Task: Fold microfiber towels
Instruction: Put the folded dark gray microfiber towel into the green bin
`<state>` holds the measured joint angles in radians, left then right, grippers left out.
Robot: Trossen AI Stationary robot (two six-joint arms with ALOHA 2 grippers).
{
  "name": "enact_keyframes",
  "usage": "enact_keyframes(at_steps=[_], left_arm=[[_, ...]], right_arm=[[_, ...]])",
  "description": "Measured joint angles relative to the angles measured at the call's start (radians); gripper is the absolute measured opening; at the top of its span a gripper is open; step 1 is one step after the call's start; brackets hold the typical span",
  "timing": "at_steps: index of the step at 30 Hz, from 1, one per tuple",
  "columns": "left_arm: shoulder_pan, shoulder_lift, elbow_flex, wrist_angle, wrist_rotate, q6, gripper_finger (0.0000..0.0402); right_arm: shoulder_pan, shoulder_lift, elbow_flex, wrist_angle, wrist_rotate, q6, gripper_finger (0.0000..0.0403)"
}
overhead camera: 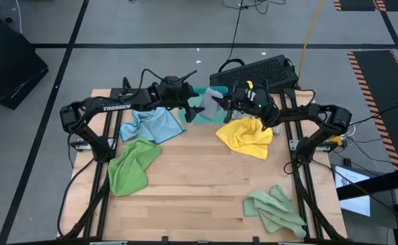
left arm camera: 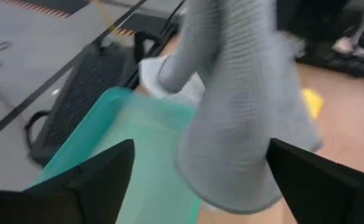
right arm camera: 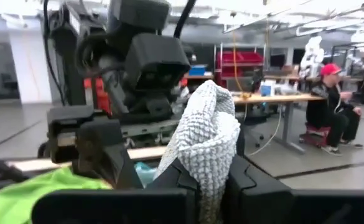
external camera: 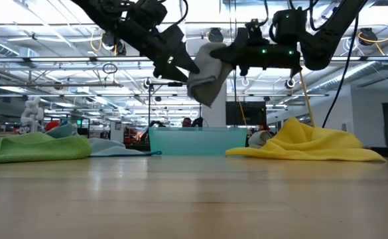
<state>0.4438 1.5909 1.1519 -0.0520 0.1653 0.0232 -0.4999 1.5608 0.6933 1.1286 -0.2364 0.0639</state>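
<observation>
We saw a wooden desk (overhead camera: 199, 184) standing on a grey floor, with a black box (overhead camera: 256, 70) lying on the floor just beyond the desk's far edge. In the low view a large hall with ceiling lights and shelving lay behind it, and in the right wrist view a seated person in a red cap (right arm camera: 328, 106) was at a bench far back.

A teal tray (external camera: 197, 141) sat at the middle of the desk's far edge. Above the tray hung a grey towel (external camera: 209, 78), lifted clear of the desk. The right end effector (external camera: 237, 52) was clamped on its upper edge, the fingers together on the cloth, as the right wrist view showed close up. The left end effector (external camera: 180, 66) was just beside the towel on the other side, with its fingers (left arm camera: 101, 171) standing well apart and the towel hanging between them; we could not tell whether they touched it.

A light blue towel (overhead camera: 152, 124) lay crumpled just left of the tray, and a green towel (overhead camera: 132, 165) lay nearer the front, touching the blue one. A yellow towel (overhead camera: 246, 136) was bunched just right of the tray, under the right arm. Another green towel (overhead camera: 275, 209), paler, lay well apart from the tray near the front right corner of the desk.
</observation>
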Motion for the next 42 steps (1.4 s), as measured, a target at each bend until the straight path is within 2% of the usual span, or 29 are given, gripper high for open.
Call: enact_keyframes(at_steps=[3,5,8,12,16,22,26,29,31,38,42], left_arm=[[-0.006,0.000,0.000,0.044,0.061,0.004,0.0372],[-0.007,0.000,0.000,0.053,0.085,0.019,0.0361],[0.001,0.000,0.000,0.075,0.135,0.018,0.0327],[-0.002,0.026,0.000,0.108,0.149,0.020,0.0271],[0.004,0.037,-0.002,0.111,0.152,0.073,0.0196],[0.034,0.037,-0.002,0.083,0.156,0.182,0.0026],[0.093,0.037,0.000,0.000,0.172,0.262,0.0017],[0.144,0.037,0.001,-0.091,0.238,0.301,0.0009],[0.174,0.037,0.000,-0.144,0.268,0.324,0.0009],[0.235,0.042,0.002,-0.223,0.272,0.360,0.0009],[0.242,0.093,0.126,-0.479,0.261,0.387,0.0009]], right_arm=[[0.012,0.000,-0.001,0.015,0.005,0.001,0.0015],[0.013,0.000,-0.001,0.028,0.004,0.002,0.0015],[0.012,0.000,-0.002,0.047,0.004,0.002,0.0015],[0.018,0.000,-0.002,0.099,0.004,0.002,0.0015],[0.021,0.000,-0.002,0.111,0.000,0.003,0.0015],[0.017,0.000,-0.002,0.063,0.000,0.003,0.0015],[0.016,0.002,-0.002,-0.039,0.002,0.022,0.0023],[0.016,0.002,-0.002,-0.111,0.003,0.029,0.0047],[0.017,0.002,-0.002,-0.147,0.005,0.034,0.0075],[0.017,0.001,-0.002,-0.229,0.030,0.081,0.0198],[0.016,-0.014,-0.002,-0.255,0.028,0.075,0.0240]])
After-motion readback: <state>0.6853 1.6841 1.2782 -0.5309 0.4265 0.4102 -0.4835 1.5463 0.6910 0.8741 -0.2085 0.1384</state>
